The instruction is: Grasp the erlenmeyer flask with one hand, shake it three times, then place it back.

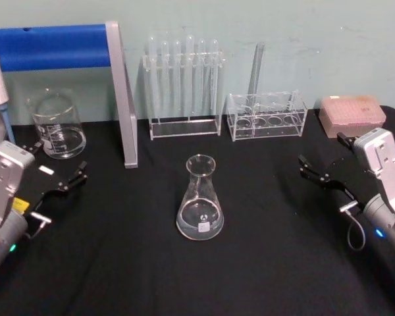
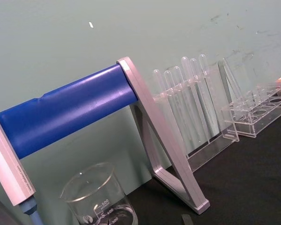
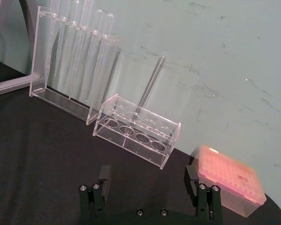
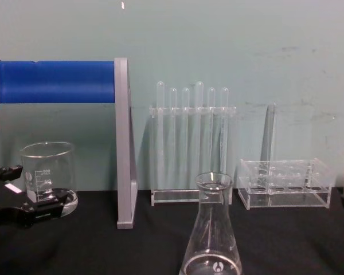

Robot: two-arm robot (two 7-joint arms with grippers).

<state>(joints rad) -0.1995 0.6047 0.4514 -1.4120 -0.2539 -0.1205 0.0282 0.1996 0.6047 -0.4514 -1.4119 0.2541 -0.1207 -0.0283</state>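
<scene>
The erlenmeyer flask (image 1: pixel 199 201) stands upright on the black table (image 1: pixel 263 263), about midway between my two arms. It is clear glass with a white round logo low on its side, and it shows close up in the chest view (image 4: pixel 212 238). My left gripper (image 1: pixel 59 161) rests open at the table's left, well away from the flask and close to a beaker; it enters the chest view from the left edge (image 4: pixel 26 192). My right gripper (image 1: pixel 324 156) rests open at the table's right, also far from the flask, with nothing between its fingers (image 3: pixel 147 176).
A graduated glass beaker (image 1: pixel 56 125) stands at the back left beside a grey stand with a blue roll (image 1: pixel 122 92). Behind the flask are a tall test tube rack (image 1: pixel 184 85) and a low clear rack (image 1: pixel 266 115). A pink tip box (image 1: pixel 352 115) sits at the back right.
</scene>
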